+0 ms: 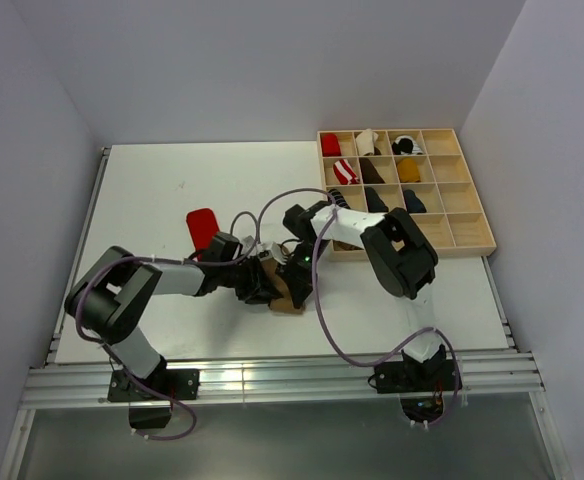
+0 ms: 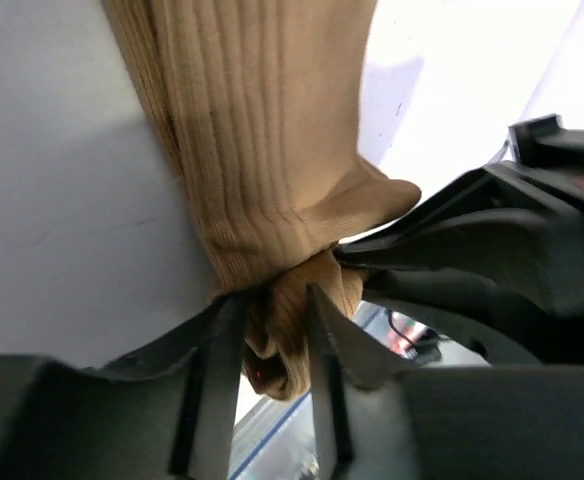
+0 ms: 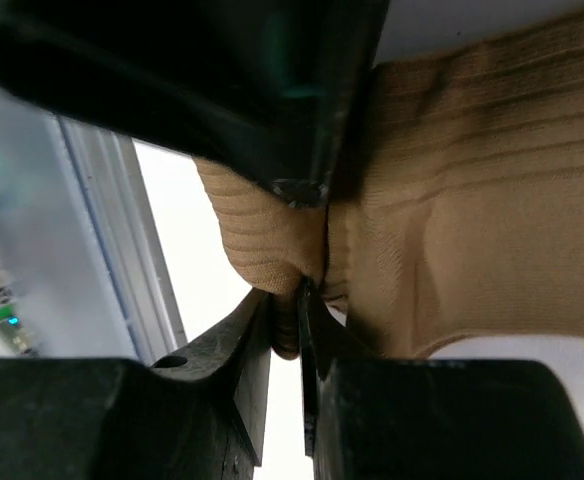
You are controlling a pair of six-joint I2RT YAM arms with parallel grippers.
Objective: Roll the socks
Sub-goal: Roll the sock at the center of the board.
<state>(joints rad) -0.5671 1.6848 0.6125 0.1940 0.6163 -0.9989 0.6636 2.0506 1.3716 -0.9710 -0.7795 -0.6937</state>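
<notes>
2 arms (image 1: 162,280) (image 1: 372,235), many socks (image 1: 290,295) (image 1: 202,226), 1 tray (image 1: 467,228).

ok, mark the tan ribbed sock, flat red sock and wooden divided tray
tan ribbed sock (image 2: 262,150): left wrist view, ribbed leg
flat red sock (image 1: 203,228): top external view, middle
wooden divided tray (image 1: 447,168): top external view, empty cell floor

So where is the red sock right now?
Top view: the red sock lies on the table, left of centre, just beyond the left arm, well left of the wooden tray.
</notes>
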